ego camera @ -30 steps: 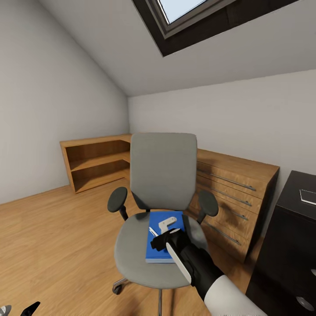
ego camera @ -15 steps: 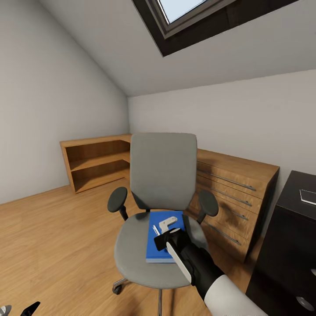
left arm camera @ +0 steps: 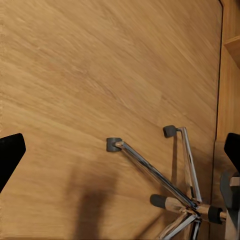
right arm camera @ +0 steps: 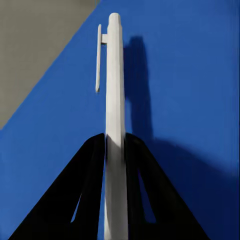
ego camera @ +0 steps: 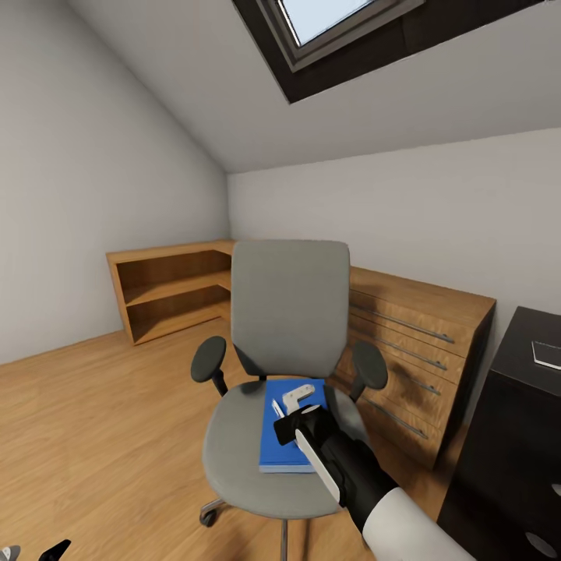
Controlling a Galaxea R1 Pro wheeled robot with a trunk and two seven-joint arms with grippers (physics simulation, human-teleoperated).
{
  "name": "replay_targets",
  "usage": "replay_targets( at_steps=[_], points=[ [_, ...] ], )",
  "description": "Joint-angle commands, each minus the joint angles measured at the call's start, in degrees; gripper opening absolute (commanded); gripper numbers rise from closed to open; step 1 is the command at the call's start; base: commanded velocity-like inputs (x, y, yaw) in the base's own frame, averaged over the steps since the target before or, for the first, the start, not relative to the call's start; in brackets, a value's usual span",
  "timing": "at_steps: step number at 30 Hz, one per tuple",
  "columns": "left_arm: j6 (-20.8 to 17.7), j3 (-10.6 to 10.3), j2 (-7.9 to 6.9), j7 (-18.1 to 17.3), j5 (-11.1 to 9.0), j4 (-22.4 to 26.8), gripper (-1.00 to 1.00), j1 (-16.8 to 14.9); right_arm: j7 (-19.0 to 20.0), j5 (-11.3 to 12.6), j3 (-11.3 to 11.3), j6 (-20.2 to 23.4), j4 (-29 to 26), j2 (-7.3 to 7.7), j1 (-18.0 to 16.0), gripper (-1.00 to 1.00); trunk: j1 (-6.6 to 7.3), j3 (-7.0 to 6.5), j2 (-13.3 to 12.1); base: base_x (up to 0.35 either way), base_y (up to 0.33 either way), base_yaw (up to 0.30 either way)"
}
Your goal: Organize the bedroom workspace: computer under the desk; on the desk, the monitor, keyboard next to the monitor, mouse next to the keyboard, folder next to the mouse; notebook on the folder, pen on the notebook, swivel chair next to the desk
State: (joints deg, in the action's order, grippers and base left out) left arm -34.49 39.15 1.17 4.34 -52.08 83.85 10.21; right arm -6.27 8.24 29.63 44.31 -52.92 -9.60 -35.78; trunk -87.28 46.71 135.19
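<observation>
The right gripper point(right arm camera: 115, 150) has closed tight on the white pen point(right arm camera: 114, 100) and lifted it just above the blue folder point(ego camera: 282, 448) on the chair point(ego camera: 241, 460); the pen can go to the tabletop later.

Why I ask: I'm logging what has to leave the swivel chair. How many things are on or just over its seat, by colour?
Blue: 1, the folder, flat on the swivel chair seat.
White: 1, the pen, pinched in the right end effector just over the folder.
Total: 2.
</observation>
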Motion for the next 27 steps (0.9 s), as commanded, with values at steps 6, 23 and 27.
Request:
replay_targets(
  at_steps=[6, 23, 27],
  points=[
    [-0.2, 0.1, 0.06, 0.6, -0.6, -0.4, 1.0, 0.0, -0.7, 0.8, 0.2, 0.2, -0.1, 0.1, -0.1, -1.0, 1.33, -1.03, -2.4, 0.0, 0.0, 0.0],
    [-0.2, -0.1, 1.09, 0.3, 2.8, -0.4, 1.0, 0.0, -0.6, 0.9, -3.9, 3.4, -22.5, 4.75, 3.3, -1.0, 5.06, -4.08, -9.2, 0.0, 0.0, 0.0],
    [-0.2, -0.1, 1.18, 0.1, 3.2, -0.4, 1.0, 0.0, -0.4, 1.0, -7.2, 6.7, -34.2, 7.11, 7.1, -1.0, 5.94, -4.8, -10.8, 0.0, 0.0, 0.0]
  ],
)
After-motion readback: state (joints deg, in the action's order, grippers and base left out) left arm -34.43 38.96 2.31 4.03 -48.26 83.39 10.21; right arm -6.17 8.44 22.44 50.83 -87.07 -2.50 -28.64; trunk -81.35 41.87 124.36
